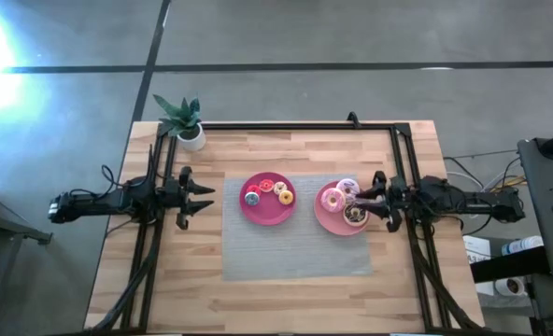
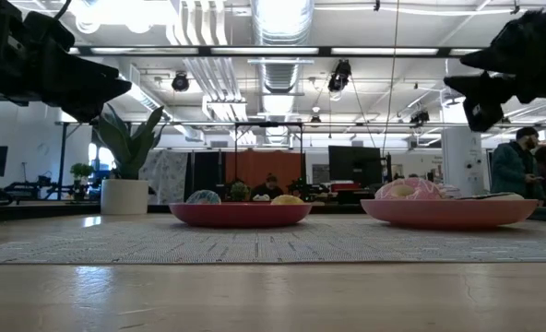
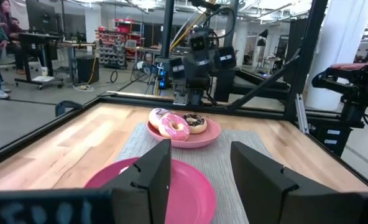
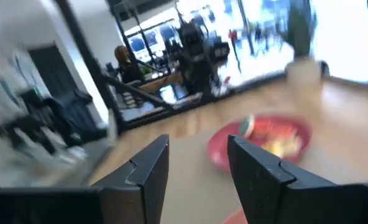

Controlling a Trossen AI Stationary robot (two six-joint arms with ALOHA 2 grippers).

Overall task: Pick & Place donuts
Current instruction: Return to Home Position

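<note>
Two pink plates sit on a grey mat point(image 1: 295, 252). The left plate point(image 1: 258, 214) carries several small donuts: a pale blue one point(image 1: 251, 197), two red ones point(image 1: 265, 184), a cream one point(image 1: 278, 188) and a yellow one point(image 1: 286, 196). On the right plate point(image 1: 331, 222) lie a pink donut point(image 1: 332, 199), a white-pink donut point(image 1: 347, 187) and a brown donut point(image 1: 355, 215). My left gripper point(image 1: 205, 199) point(image 3: 199, 152) hovers level, left of the mat, open and empty. My right gripper point(image 1: 370, 198) point(image 4: 196, 146) hovers level over the right plate's right edge, open and empty.
A potted plant point(image 1: 188, 121) stands at the table's far left corner. Black frame rails point(image 1: 295, 125) run along the far edge and down both sides. Bare mat lies in front of the plates. People show in the room beyond point(image 2: 522, 161).
</note>
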